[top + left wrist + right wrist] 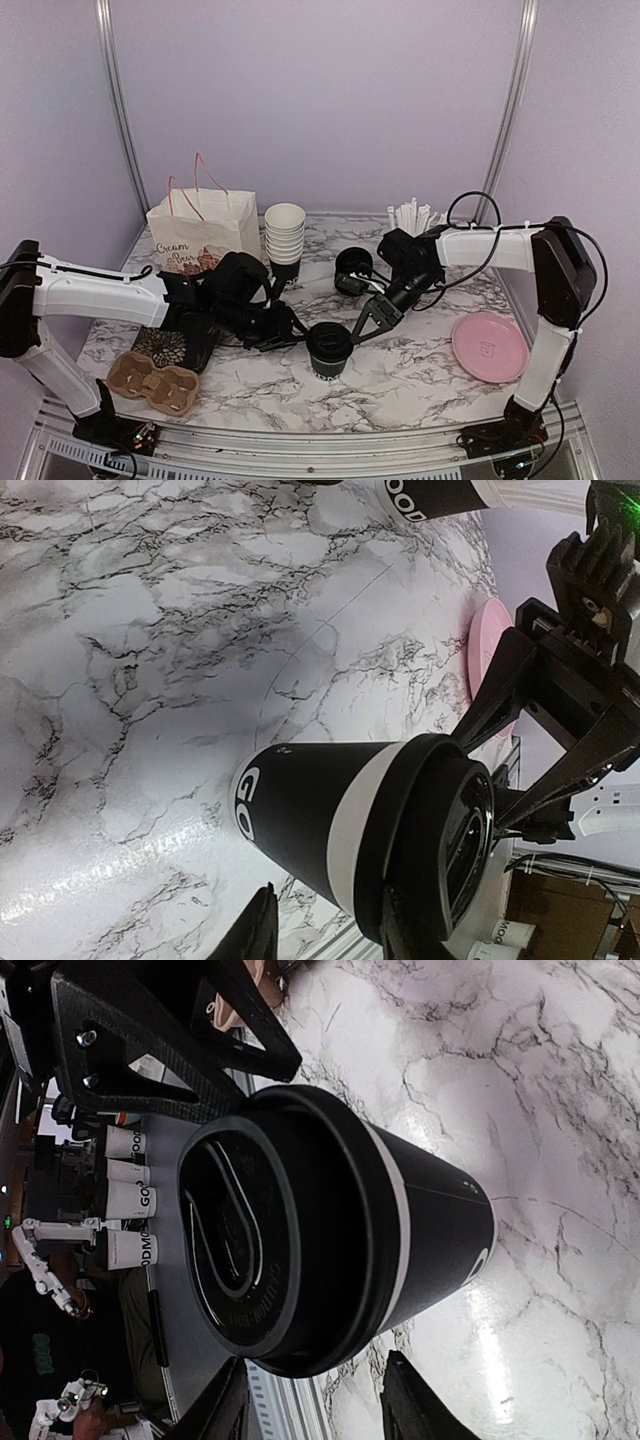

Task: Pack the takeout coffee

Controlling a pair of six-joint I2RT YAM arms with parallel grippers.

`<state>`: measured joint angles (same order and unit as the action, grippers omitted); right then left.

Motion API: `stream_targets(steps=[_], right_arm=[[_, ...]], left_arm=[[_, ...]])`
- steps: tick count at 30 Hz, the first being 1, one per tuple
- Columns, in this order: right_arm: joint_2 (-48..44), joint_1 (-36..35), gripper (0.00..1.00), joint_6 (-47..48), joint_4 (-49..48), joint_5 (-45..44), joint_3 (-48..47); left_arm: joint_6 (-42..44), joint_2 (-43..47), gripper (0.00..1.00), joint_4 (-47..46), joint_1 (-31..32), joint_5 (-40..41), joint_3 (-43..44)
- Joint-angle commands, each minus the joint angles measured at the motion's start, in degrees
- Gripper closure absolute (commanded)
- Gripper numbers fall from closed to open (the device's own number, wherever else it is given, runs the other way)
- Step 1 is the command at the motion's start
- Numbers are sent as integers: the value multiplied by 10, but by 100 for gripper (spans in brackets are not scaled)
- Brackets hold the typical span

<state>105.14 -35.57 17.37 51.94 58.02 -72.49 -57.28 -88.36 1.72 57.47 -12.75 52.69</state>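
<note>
Standing upright on the marble table, near its front edge and between the two arms, is a black coffee cup with its black lid on. The left gripper reaches it from the left with its jaws partly closed and its fingertips at the side of the lid. In the left wrist view one finger stands clear of the cup with marble showing between, while the other is lost against the dark lid. The right gripper meets the lid from the far right, its fingers on either side of the rim; I cannot tell whether they press on it. A second cup sits farther back. A cardboard carrier lies at the front left, a paper bag at the back left and a pink plate at the right.
</note>
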Motion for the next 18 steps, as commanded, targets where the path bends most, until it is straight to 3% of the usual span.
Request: stream_targets(steps=[1,7,18], right_arm=[[14,-2,57,-6,-2,2,-18],[28,-5,58,-21,-11,-24,-21],[80,-6,65,-61,-35,-100,-33]], left_arm=[[14,-17,64,-5,-5,-12,17],[29,-38,65,19,-6,-17,35],[2,-96,84,62,-7,-83,13]])
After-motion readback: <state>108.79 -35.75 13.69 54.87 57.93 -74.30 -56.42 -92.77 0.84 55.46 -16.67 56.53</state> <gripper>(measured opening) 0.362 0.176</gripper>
